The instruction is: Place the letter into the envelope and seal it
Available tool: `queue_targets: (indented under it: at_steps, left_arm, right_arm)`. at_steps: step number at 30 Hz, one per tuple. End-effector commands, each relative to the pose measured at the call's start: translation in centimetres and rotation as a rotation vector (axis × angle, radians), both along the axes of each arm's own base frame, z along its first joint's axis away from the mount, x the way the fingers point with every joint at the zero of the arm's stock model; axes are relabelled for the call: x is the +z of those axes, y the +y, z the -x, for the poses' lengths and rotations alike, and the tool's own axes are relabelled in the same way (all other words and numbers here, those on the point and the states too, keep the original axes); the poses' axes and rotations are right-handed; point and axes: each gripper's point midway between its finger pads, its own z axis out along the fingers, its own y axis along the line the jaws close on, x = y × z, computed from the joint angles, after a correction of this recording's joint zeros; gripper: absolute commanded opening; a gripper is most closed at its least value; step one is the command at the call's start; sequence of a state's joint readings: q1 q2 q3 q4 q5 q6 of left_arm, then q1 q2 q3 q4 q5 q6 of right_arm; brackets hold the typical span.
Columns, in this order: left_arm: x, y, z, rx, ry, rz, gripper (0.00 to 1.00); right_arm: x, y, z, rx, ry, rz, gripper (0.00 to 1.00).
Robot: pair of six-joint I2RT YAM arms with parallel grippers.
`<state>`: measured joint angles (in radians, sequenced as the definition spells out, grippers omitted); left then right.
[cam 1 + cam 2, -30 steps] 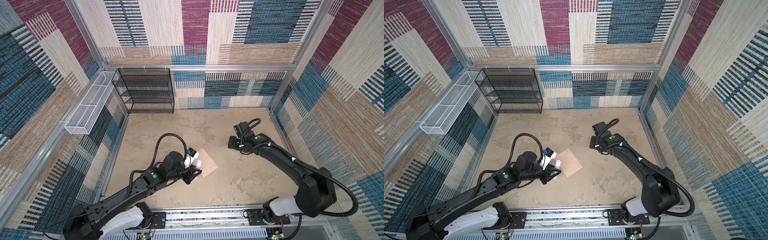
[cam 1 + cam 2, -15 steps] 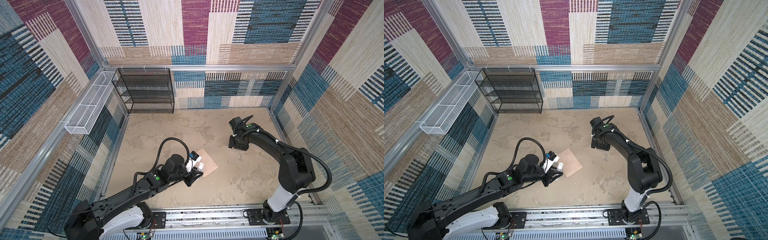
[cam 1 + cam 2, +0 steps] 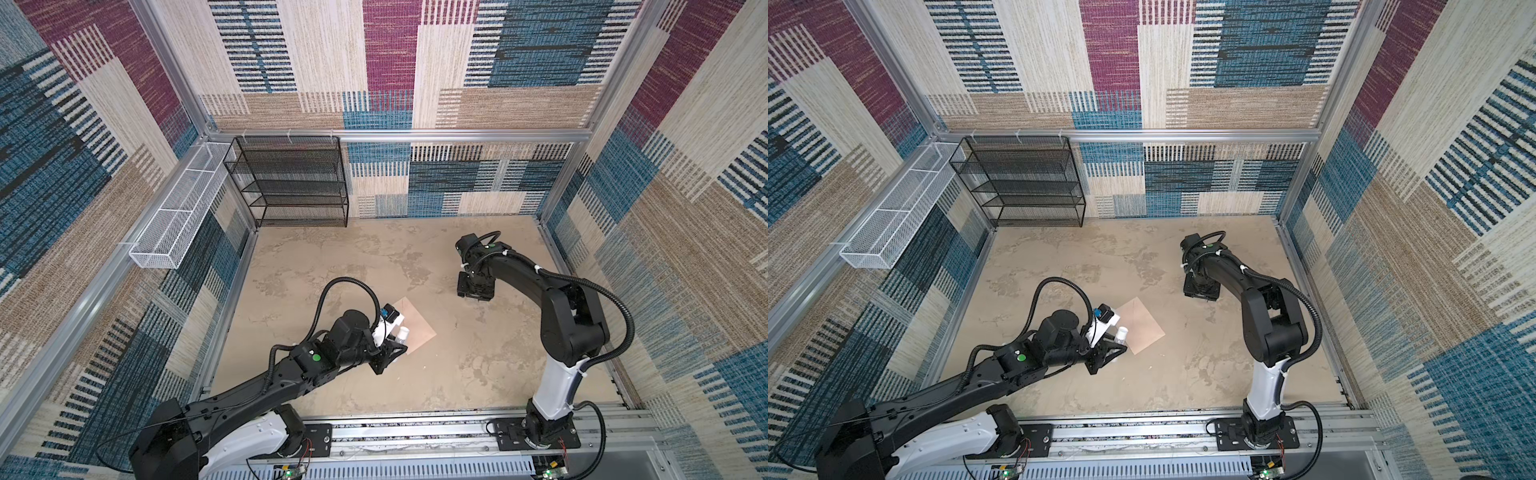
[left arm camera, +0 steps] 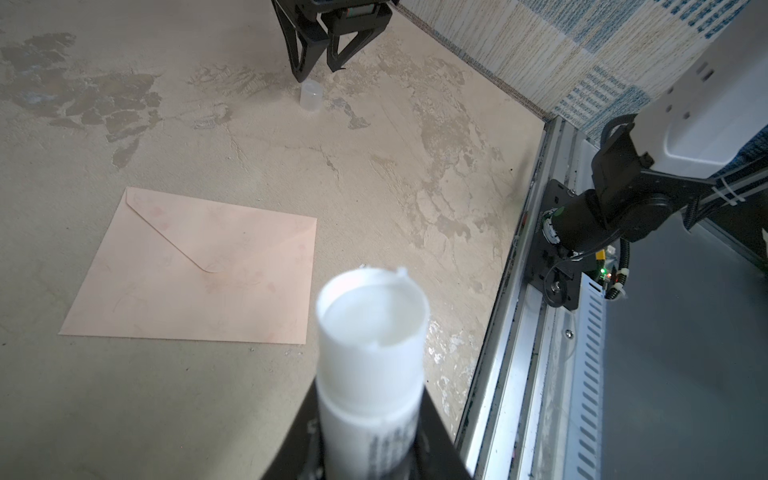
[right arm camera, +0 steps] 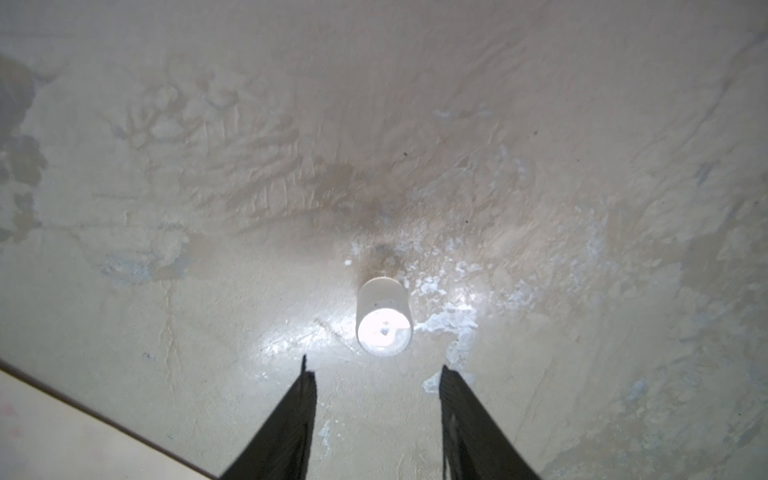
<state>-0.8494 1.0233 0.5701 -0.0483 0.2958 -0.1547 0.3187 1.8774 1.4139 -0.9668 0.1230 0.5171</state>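
Pale peach-pink paper envelope [image 4: 199, 270] lies flat, pointed flap folded down, about midway across and toward the front edge of the worktop [image 3: 478, 374]. Left gripper [image 3: 392, 353] is clamped on a white uncapped glue stick [image 4: 370, 361] beside the envelope's left side. Right gripper [image 5: 374, 370], jaws apart and empty, hovers over a small translucent cap [image 5: 382, 318] standing nearer the right edge.

Top views are bright; wrist views dimmer, softer.
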Motion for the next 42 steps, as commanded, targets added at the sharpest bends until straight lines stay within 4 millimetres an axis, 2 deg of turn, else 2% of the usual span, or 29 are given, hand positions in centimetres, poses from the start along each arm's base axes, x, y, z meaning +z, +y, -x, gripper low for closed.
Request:
queue_targets:
  at_steps: [1, 7, 20, 33, 38, 42]
  left_arm:
    - [0.8, -0.5, -0.1, -0.024, -0.037, 0.028, 0.07]
    - [0.6, -0.6, 0.0, -0.028, -0.033, 0.029, 0.07]
    - [0.5, -0.8, 0.0, -0.028, -0.031, 0.028, 0.07]
    - [0.5, -0.7, 0.0, -0.031, -0.033, 0.028, 0.07]
    - [0.4, -0.6, 0.0, -0.029, -0.033, 0.025, 0.07]
    - [0.5, -0.5, 0.1, -0.030, -0.046, 0.022, 0.07]
  right_arm:
    - [-0.2, 0.0, -0.5, 0.008, 0.003, -0.009, 0.50]
    - [-1.4, -0.1, -0.6, 0.011, 0.030, -0.027, 0.45]
    - [-2.4, 0.5, -1.0, 0.021, 0.037, -0.058, 0.37]
    - [-2.5, 0.3, -1.0, 0.019, 0.039, -0.053, 0.31]
    - [-1.6, 0.4, -1.0, 0.020, 0.023, -0.062, 0.29]
    - [1.1, 0.8, -0.7, 0.042, -0.028, -0.107, 0.27]
